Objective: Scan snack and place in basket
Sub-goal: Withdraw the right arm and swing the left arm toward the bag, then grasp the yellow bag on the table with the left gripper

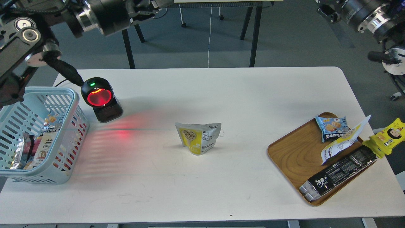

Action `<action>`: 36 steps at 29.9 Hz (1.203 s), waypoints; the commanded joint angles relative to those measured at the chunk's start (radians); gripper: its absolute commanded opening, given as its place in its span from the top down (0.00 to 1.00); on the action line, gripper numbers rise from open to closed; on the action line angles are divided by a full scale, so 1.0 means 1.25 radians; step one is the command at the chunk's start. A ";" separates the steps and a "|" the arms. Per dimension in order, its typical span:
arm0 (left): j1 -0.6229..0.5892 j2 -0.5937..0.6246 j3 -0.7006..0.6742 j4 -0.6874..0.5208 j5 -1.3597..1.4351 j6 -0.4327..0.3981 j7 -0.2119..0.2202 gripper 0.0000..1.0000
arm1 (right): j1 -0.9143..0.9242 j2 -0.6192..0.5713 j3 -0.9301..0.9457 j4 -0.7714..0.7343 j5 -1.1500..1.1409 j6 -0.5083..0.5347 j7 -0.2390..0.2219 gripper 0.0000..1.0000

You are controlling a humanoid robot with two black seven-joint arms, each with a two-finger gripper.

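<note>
The snack [198, 138], a yellow-fronted pouch with a round nut picture and a white back, stands upright in the middle of the white table, with no gripper near it. The light blue slotted basket [73, 104] stands at the table's left edge and holds several packets. My left arm reaches along the top left; its gripper [151, 5] is dark at the top edge, high above the table, and I cannot tell its fingers apart. My right arm's wrist [357, 11] is at the top right. Its gripper end [326, 9] is cut by the top edge.
A black scanner [101, 98] with a glowing red window stands right of the basket and throws red light on the table. A wooden tray [292, 156] at the right holds a blue packet [332, 127], a white-and-yellow pouch [343, 142] and a long black packet [340, 171]. A yellow packet [387, 136] lies beside it.
</note>
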 commanded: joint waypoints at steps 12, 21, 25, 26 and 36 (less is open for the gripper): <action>0.062 -0.117 0.260 -0.124 0.903 0.000 -0.068 0.06 | -0.212 0.039 0.244 -0.067 0.257 0.097 -0.100 0.01; 0.092 -0.148 0.264 -0.055 0.903 0.000 -0.066 0.07 | -0.205 0.063 0.252 -0.057 0.257 0.115 -0.095 0.01; 0.111 -0.137 0.266 -0.005 0.903 0.000 -0.068 0.21 | -0.206 0.067 0.252 -0.057 0.257 0.114 -0.091 0.01; 0.115 -0.137 0.266 -0.003 0.903 0.000 -0.070 0.28 | -0.207 0.067 0.251 -0.057 0.255 0.115 -0.091 0.01; 0.117 -0.134 0.265 -0.003 0.903 0.000 -0.086 0.87 | -0.209 0.063 0.246 -0.059 0.253 0.125 -0.091 0.01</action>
